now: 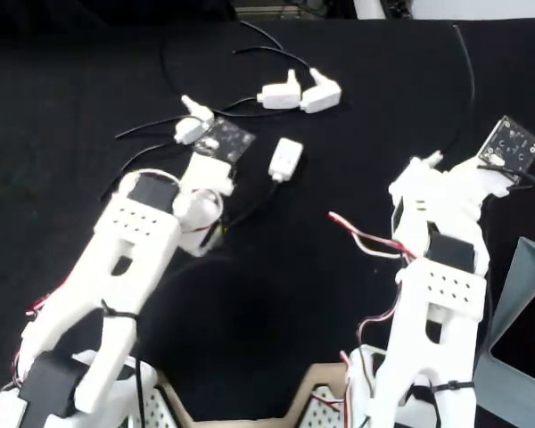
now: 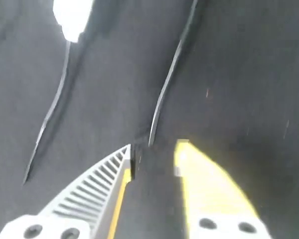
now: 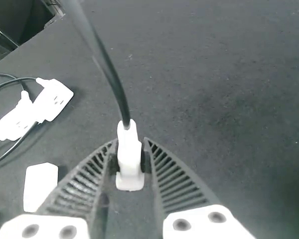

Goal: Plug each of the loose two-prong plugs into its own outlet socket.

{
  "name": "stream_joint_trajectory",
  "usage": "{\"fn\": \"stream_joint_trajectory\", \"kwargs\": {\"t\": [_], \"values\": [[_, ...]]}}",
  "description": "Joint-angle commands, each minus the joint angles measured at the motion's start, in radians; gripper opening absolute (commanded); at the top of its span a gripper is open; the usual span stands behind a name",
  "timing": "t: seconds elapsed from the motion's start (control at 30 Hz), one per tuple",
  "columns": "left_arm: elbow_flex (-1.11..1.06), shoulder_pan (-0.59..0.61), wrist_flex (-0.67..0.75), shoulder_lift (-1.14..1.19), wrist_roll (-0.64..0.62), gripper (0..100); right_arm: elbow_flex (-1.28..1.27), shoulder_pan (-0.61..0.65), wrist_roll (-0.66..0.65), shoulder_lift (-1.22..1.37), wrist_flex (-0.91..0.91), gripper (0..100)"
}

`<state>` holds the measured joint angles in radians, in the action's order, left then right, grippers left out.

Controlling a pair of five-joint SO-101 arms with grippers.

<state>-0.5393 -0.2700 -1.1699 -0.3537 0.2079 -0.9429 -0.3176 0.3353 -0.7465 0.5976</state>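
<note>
My right gripper (image 3: pixel 129 149) is shut on a white two-prong plug (image 3: pixel 128 162), whose black cord (image 3: pixel 104 59) runs away over the black table. From above, this gripper (image 1: pixel 425 165) sits at the right, well apart from the two white outlet sockets (image 1: pixel 300 94) lying end to end at the back. Those sockets (image 3: pixel 35 109) also appear in the right wrist view. A white block (image 1: pixel 285 159) lies near the middle. My left gripper (image 2: pixel 153 154) is open low over a thin black cord (image 2: pixel 169 79), with a white plug (image 2: pixel 72 17) beyond it. From above, that gripper (image 1: pixel 205 225) is just left of the middle.
Black cords (image 1: pixel 152 125) loop across the back left of the black table (image 1: pixel 276 294). One long cord (image 1: pixel 468 71) runs to the back right. A grey panel (image 1: pixel 522 312) stands at the right edge, beside the right arm.
</note>
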Motion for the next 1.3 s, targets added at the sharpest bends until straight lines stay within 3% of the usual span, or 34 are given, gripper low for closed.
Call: {"fn": "stream_joint_trajectory", "kwargs": {"t": [0.0,0.23,0.37,0.57,0.73,0.8,1.03,1.27], "values": [[-0.039,-0.039,0.221,-0.037,-0.092,25,0.010,0.012,0.000,-0.033,-0.017,1.3],[-0.203,-0.137,0.609,0.028,-0.092,24,0.008,0.012,0.000,-0.033,-0.020,1.3],[-0.137,-0.133,0.690,0.213,-0.095,24,0.008,0.012,0.000,-0.033,-0.021,1.3],[0.153,-0.101,0.508,0.491,-0.094,23,0.008,0.012,0.000,-0.033,-0.021,1.3],[0.268,-0.102,0.431,0.588,-0.094,9,0.008,0.012,0.000,-0.033,-0.021,1.3],[0.272,-0.102,0.427,0.588,-0.094,2,0.008,0.012,0.000,-0.033,-0.021,1.3],[0.278,-0.113,0.305,0.559,-0.094,3,0.008,0.012,0.000,-0.033,-0.021,1.3],[0.166,-0.104,0.163,0.316,-0.040,3,0.008,0.012,0.000,-0.033,-0.021,1.3]]}}
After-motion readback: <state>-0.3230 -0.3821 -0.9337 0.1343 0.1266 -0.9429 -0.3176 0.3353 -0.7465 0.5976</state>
